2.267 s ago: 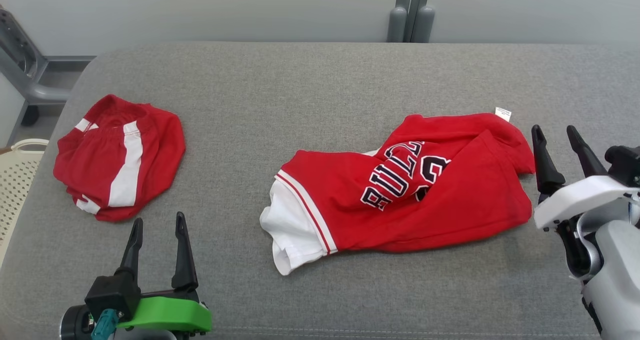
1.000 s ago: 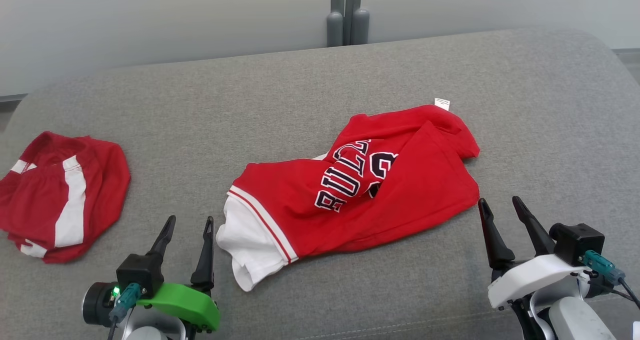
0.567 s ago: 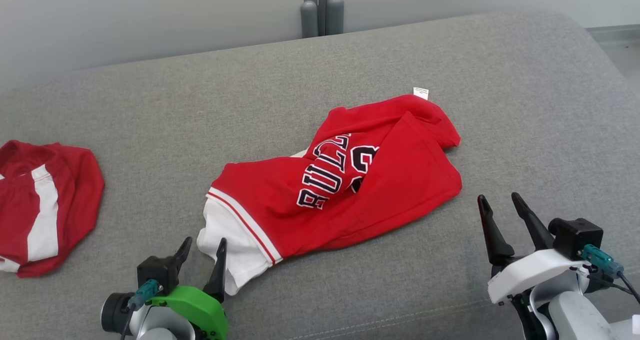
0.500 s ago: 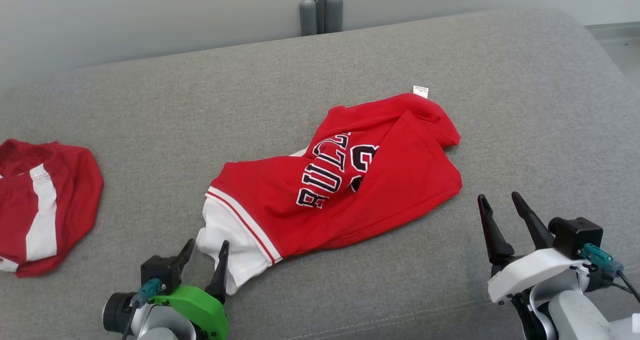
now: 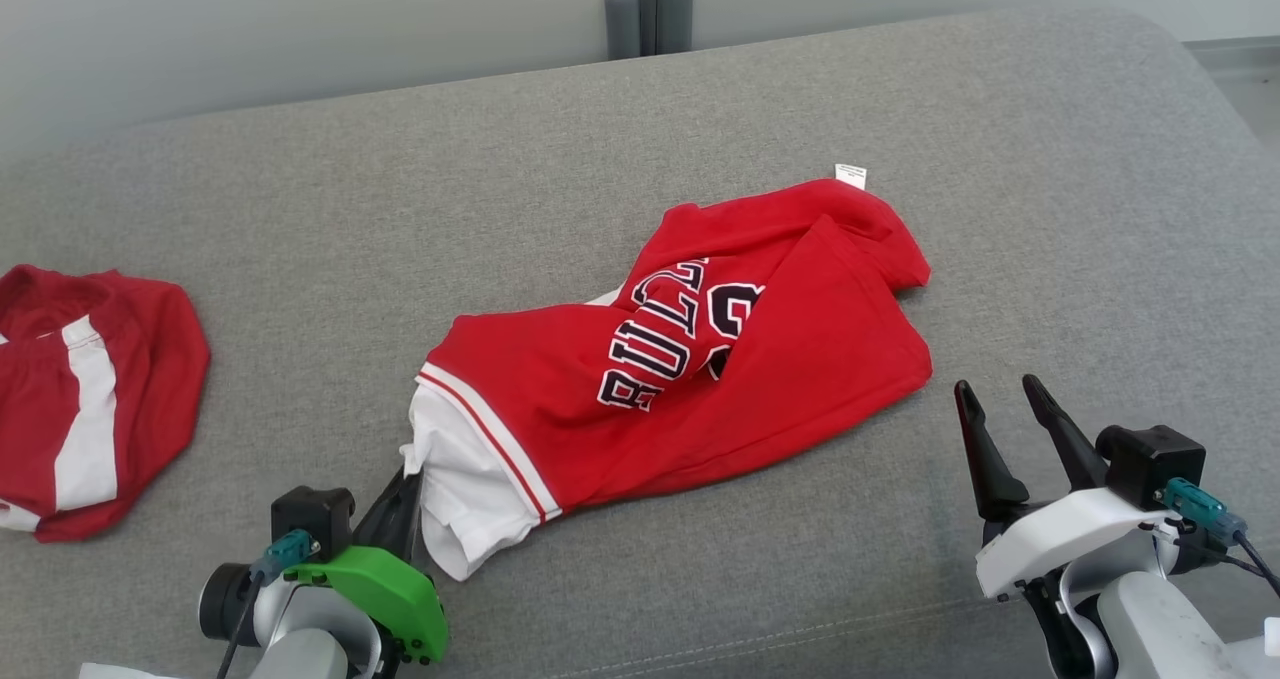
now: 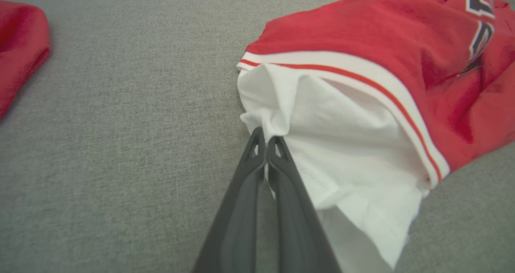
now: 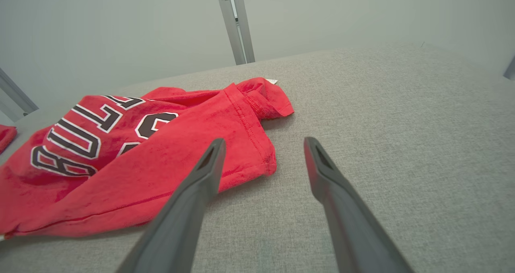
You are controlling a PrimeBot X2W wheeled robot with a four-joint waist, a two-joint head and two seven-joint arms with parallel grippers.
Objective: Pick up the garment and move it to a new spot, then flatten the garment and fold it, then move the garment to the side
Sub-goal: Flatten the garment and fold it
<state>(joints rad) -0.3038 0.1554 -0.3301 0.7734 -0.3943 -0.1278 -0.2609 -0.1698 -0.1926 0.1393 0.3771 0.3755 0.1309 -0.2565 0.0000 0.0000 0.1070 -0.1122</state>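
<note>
Pinching the red garment (image 5: pixel 700 379) by its white near-left edge, the left gripper (image 6: pixel 265 140) has both fingers pressed together on the cloth. The garment lies crumpled in the middle of the grey cushion (image 5: pixel 300 239). The right gripper (image 5: pixel 995 384) hovers at the near right, fingers spread, apart from it. A second red-and-white cloth (image 5: pixel 90 399) lies at the left.

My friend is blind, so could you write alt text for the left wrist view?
The left tool, fingers shut, pinches the white edge of a crumpled red jersey lying on a grey cushion. Another red garment shows at the picture's left edge.
</note>
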